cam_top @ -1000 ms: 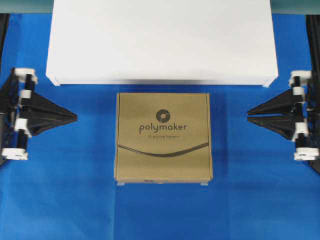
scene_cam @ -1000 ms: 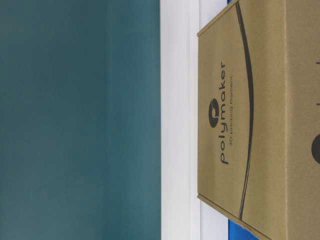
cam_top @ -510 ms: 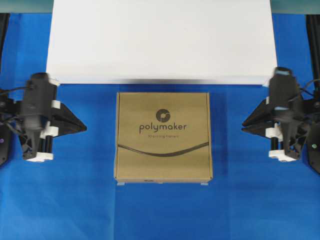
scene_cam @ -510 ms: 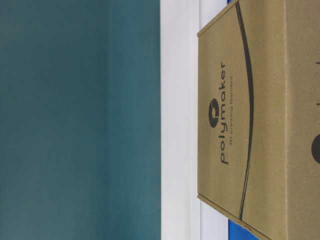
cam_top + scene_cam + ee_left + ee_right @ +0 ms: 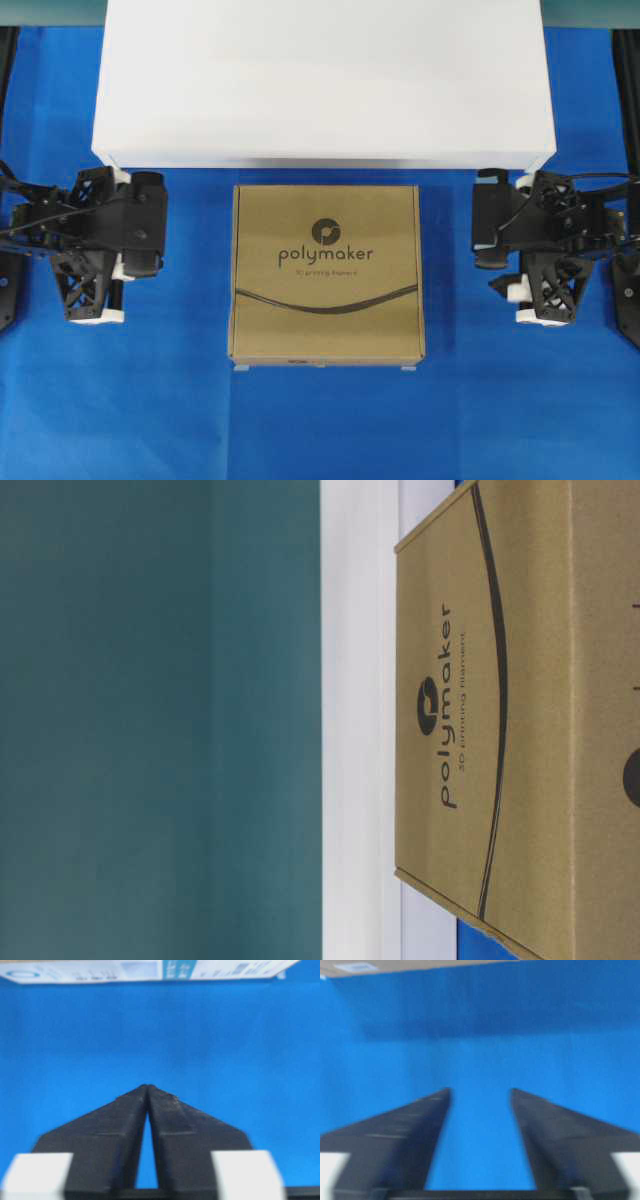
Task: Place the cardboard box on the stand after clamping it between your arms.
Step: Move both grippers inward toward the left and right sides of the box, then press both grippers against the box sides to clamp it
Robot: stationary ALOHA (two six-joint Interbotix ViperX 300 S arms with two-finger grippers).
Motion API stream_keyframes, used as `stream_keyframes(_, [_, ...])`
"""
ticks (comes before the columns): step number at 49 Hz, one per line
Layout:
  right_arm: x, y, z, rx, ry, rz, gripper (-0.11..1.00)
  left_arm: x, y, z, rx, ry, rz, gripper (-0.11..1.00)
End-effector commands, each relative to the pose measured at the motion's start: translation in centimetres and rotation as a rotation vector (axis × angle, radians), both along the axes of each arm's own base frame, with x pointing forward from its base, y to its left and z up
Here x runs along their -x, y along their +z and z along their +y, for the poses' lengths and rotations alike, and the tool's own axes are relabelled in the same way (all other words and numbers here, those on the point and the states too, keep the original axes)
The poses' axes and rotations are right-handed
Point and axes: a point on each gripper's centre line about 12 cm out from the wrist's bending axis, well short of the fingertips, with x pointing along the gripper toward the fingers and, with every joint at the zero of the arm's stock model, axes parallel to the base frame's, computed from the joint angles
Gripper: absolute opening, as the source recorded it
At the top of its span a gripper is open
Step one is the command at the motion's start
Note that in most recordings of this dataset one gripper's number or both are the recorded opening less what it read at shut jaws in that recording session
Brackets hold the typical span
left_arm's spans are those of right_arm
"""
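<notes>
The cardboard box (image 5: 327, 273) lies flat on the blue cloth, just in front of the white stand (image 5: 325, 80). My left gripper (image 5: 142, 238) hovers left of the box, apart from it. In the left wrist view its jaws (image 5: 146, 1087) are shut with tips touching, empty, and the box's labelled side (image 5: 150, 970) lies ahead. My right gripper (image 5: 490, 238) hovers right of the box, apart from it. Its jaws (image 5: 480, 1092) are open and empty, with the box edge (image 5: 395, 966) ahead. The table-level view shows the box (image 5: 500, 720) against the stand (image 5: 360, 720).
Blue cloth (image 5: 320, 420) covers the table around the box. A gap of cloth separates each gripper from the box's sides. A teal wall (image 5: 150, 720) stands behind the stand.
Both arms have moved inward toward the box's sides and their wrists have turned. The right jaws have parted. The box and the stand have not moved.
</notes>
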Motion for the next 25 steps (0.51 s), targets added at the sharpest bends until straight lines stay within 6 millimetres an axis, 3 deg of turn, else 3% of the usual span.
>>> stream_keyframes(1, [-0.5, 0.1, -0.3, 0.007, 0.004, -0.001, 0.42, -0.7, 0.1, 0.2, -0.004, 0.002, -0.018, 0.14])
stream_keyframes(9, [-1.0, -1.5, -0.3, 0.013, 0.02, 0.028, 0.88, -1.7, -1.0, 0.4, 0.003, 0.013, -0.046, 0.63])
stream_keyframes(14, [-1.9, -2.1, -0.6, 0.03, 0.03, -0.026, 1.0, -2.0, -2.3, 0.5, -0.001, 0.007, -0.023, 0.85])
stream_keyframes(17, [-2.3, -2.5, -0.8, 0.031, 0.024, -0.046, 0.99, -2.1, -3.2, 0.5, -0.001, 0.007, -0.006, 0.9])
stream_keyframes(25, [-3.2, -3.8, -1.0, 0.034, 0.022, -0.056, 1.0, -2.9, -4.6, 0.6, 0.002, 0.007, -0.006, 0.88])
